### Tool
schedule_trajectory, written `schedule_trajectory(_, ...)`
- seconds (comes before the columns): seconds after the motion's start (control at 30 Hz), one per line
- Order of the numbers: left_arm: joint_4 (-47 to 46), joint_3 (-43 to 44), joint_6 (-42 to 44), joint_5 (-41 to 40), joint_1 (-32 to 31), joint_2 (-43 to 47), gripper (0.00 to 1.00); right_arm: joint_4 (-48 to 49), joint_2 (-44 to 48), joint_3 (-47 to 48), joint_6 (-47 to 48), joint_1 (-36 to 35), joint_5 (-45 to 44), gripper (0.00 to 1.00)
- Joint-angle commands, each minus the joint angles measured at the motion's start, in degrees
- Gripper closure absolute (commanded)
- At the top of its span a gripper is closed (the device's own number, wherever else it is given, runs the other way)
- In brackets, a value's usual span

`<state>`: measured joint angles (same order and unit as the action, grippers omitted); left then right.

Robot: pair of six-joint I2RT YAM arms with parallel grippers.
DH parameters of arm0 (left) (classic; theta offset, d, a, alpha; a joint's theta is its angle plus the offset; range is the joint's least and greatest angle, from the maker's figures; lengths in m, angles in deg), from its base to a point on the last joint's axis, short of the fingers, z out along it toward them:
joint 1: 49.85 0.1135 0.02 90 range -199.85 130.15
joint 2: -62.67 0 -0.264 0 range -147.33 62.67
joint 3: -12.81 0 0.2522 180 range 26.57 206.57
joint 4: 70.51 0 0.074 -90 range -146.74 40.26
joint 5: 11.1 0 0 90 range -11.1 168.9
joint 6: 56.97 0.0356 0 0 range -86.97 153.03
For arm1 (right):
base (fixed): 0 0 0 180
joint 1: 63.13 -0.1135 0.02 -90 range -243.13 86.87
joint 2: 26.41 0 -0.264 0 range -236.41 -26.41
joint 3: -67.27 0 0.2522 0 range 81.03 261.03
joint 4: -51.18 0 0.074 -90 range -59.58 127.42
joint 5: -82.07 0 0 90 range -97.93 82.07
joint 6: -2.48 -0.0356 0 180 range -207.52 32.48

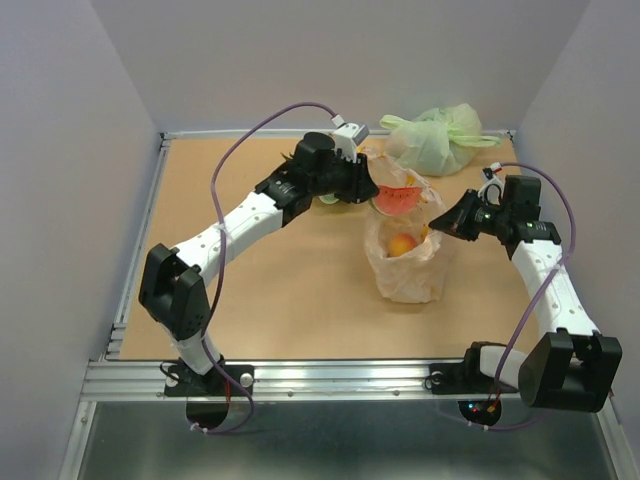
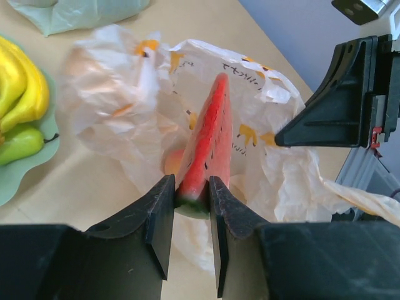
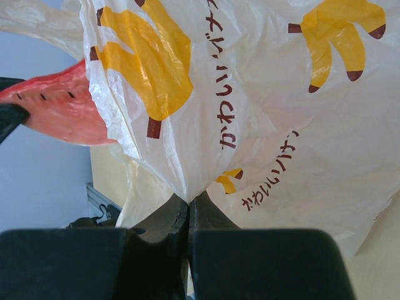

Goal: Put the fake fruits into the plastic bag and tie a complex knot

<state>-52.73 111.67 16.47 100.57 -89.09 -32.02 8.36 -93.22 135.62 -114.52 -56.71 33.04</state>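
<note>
The watermelon slice (image 2: 207,140) is a thin red plastic wedge with small black seed marks and a dark green rind; the left wrist view shows it edge-on. The left gripper (image 2: 189,187) has its fingers clamped on the rind end, one pad against each flat face; the rind sits between the fingertips and the red flesh extends forward of them. The long axis runs straight out from the fingers, pointed tip leading, aimed at the open mouth of the plastic bag (image 2: 269,119); the slice stands on edge, a flat face turned to each finger. From overhead, the slice hangs over the bag's upper rim, just ahead of the left fingertips.

The plastic bag is thin, crinkled, translucent whitish film printed with yellow-orange banana motifs and dark script; it stands on the table (image 1: 260,300) with its mouth up; a peach (image 1: 402,244) shows inside the opening, below and ahead of the left fingertips.

The right gripper (image 3: 188,209) has its fingers pressed together on a pinched fold of the bag's rim; the film fans out ahead of and above the fingertips; the slice's red flesh shows to their left, past the film edge.

Left of the left fingers sits a pale green scalloped bowl (image 2: 28,181) holding yellow bananas (image 2: 22,81) and a small green fruit (image 2: 19,142); well beyond the fingertips lies a pale green knotted bag (image 1: 437,138).
</note>
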Motion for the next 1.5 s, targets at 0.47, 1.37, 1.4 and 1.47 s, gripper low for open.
schedule_trajectory(0.47,-17.1,-8.4,10.9,34.9,9.2,11.6,0.16,2.9,-0.5,2.6,0.5,0.5,-3.3,1.0)
schedule_trajectory(1.37,6.5,21.0,75.9,26.0,16.1,-24.1,0.17,2.4,-0.4,3.6,1.1,0.5,-5.5,0.99)
schedule_trajectory(1.4,6.4,21.3,76.1,25.9,16.0,-24.6,0.17,2.4,-0.4,3.5,1.1,0.6,-5.4,0.99)
schedule_trajectory(1.47,6.4,22.4,76.8,25.6,15.7,-26.1,0.17,2.3,-0.5,3.2,1.3,0.5,-5.6,0.99)
